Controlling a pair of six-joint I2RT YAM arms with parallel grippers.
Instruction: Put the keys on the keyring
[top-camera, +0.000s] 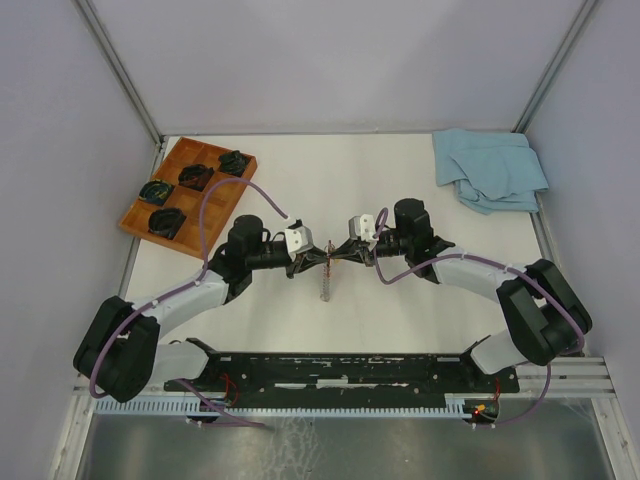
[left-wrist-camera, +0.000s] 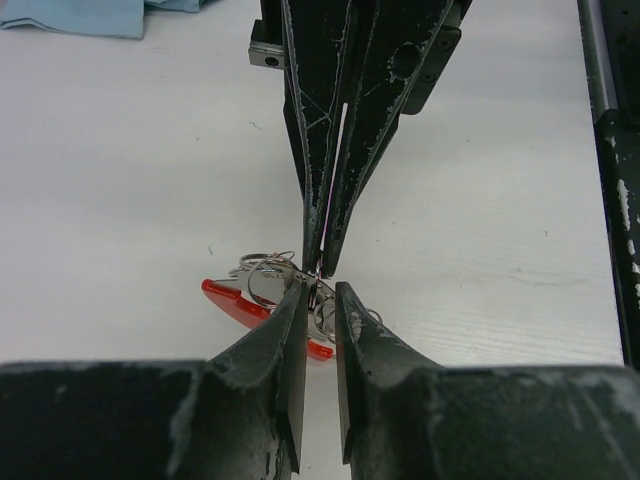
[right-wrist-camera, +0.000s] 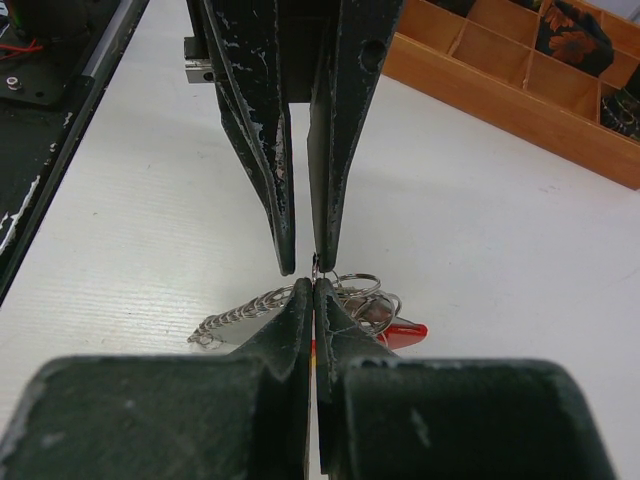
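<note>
White tabletop (top-camera: 400, 190) under me, pale walls round it. My two claws meet tip to tip over its middle. My right claw (right-wrist-camera: 313, 288) is pressed together on the thin wire of the keyring (right-wrist-camera: 355, 285), which stands up just past its tips. My left claw (left-wrist-camera: 320, 298) faces it with its fingers a little apart. The same wire sits in that gap, and I cannot tell whether either finger touches it.

Beneath the tips is a tangle of loops. A beaded chain (right-wrist-camera: 240, 315) trails to one side, and a red strap (left-wrist-camera: 235, 298) is half hidden by my own fingers. The keys I cannot pick out from that tangle. From overhead the whole bunch is a thin strip hanging from between the claws.

Well away from my left claw, at the far corner on its side, sits a wooden tray (top-camera: 222, 192) of dark coiled items (top-camera: 196, 176). Any print on them is too small to read. Well away from my right claw, at the opposite far corner, lies a crumpled blue cloth (top-camera: 490, 168), cut off by the frame edge in the left wrist view.
</note>
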